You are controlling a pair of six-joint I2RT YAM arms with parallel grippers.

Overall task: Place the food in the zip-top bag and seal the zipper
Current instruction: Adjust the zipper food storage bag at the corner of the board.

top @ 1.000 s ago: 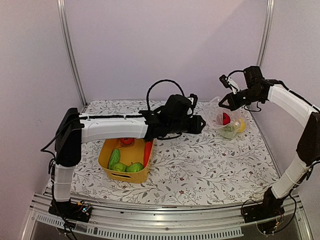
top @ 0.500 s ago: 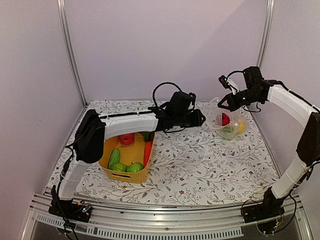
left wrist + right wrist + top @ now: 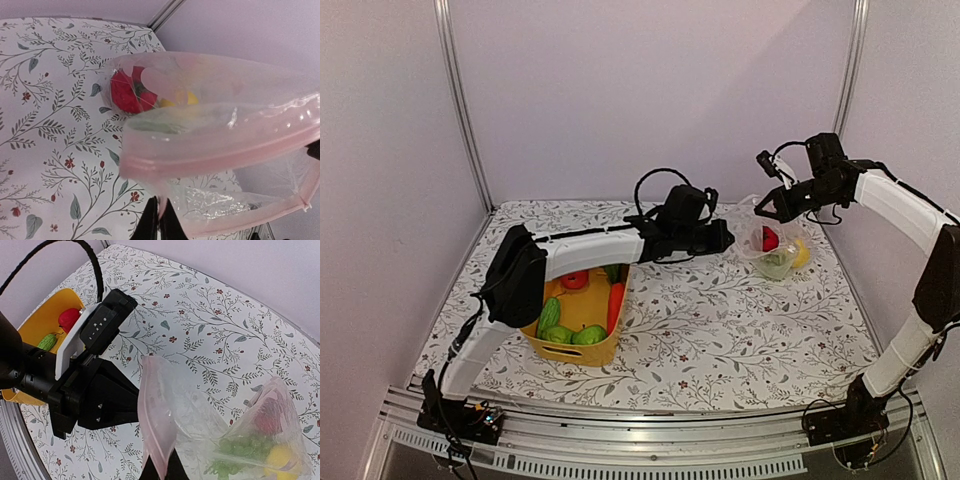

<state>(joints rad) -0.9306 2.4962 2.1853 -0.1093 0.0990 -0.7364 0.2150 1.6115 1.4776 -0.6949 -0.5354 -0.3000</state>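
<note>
The clear zip-top bag hangs at the back right, held up between both grippers. Inside it lie a red piece, a yellow lemon and green grapes. My right gripper is shut on the top of the bag's mouth, with pink film rising from between its fingers. My left gripper is at the bag's left edge. In the left wrist view its jaws pinch a fold of the pink zipper. The mouth gapes between the two grips. More food lies in the yellow basket.
In the basket lie a red apple, an orange carrot and green pieces. It stands at the left on the flowered tablecloth. Metal posts and pale walls close in the back and both sides.
My left arm has stretched further right to the bag and its jaws have closed on the rim. The right gripper and the bag have hardly moved.
</note>
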